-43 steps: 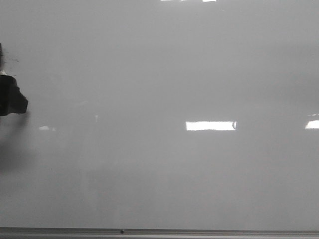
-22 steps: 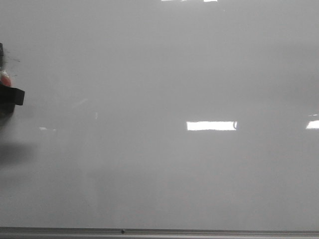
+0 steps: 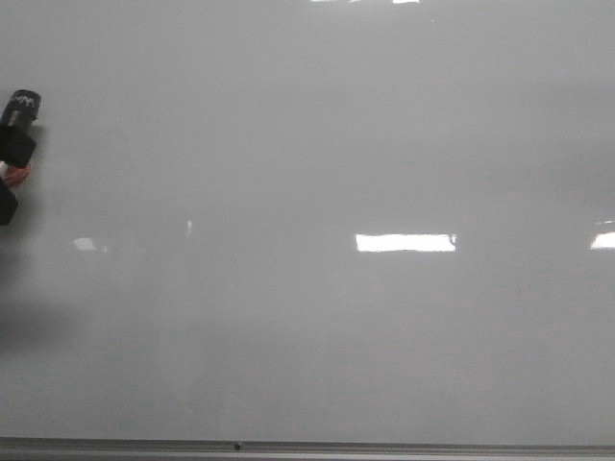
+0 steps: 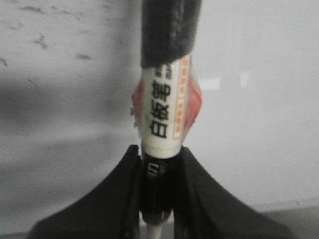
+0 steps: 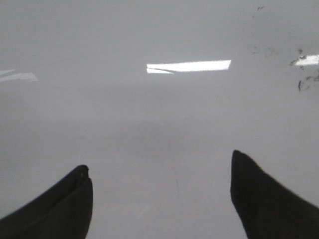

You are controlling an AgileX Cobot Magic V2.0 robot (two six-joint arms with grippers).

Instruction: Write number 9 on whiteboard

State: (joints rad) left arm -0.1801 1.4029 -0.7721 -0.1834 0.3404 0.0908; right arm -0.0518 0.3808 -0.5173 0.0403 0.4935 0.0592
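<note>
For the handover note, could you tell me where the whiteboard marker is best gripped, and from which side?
Probably low on the barrel, as the left tool has it now: one finger on each side of the round marker, below its white label, the black cap end left free.

Not much room to see here tbh, the glossy grey-white whiteboard (image 3: 317, 144) fills pretty much everything. The lighting only shows as reflections: one bright rectangular reflection (image 3: 405, 242) right of centre, a cut-off one (image 3: 603, 240) at the right edge, a small faint one (image 3: 86, 244) on the left, plus slivers along the top. There's a soft shadow (image 3: 29, 322) low on the left.
</note>
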